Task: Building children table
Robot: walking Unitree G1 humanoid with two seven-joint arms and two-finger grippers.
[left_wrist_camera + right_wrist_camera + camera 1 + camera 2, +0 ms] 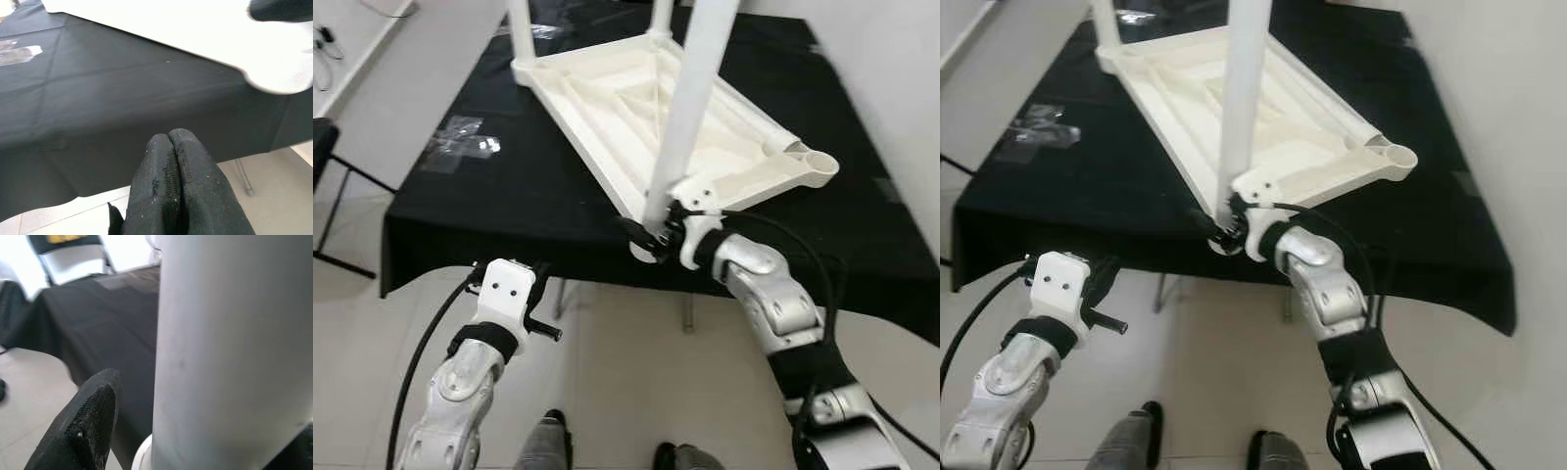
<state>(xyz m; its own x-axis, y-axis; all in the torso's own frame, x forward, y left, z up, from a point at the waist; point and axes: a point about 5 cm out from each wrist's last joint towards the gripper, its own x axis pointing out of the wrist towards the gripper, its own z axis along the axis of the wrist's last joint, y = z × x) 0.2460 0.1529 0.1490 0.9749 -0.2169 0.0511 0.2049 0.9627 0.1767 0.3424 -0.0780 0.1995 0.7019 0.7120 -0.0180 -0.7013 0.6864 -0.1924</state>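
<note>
The white tabletop (705, 127) lay upside down on the black-covered table (509, 196). One leg (690, 98), its top cut off, was clamped near its base by the right gripper (661, 230). The left gripper (171, 161) was held below the edge, fingers pressed together.

Even, bright daylight; no hard shadows. White tabletop (171, 29) overexposed in left wrist view; table leg (234, 352) blurred close-up. Head views sharp, edges slightly bowed.

A black-draped worktop (509, 196) carries a crumpled clear plastic wrapper (460, 140), with someone's dark shoes (551, 423) below.
</note>
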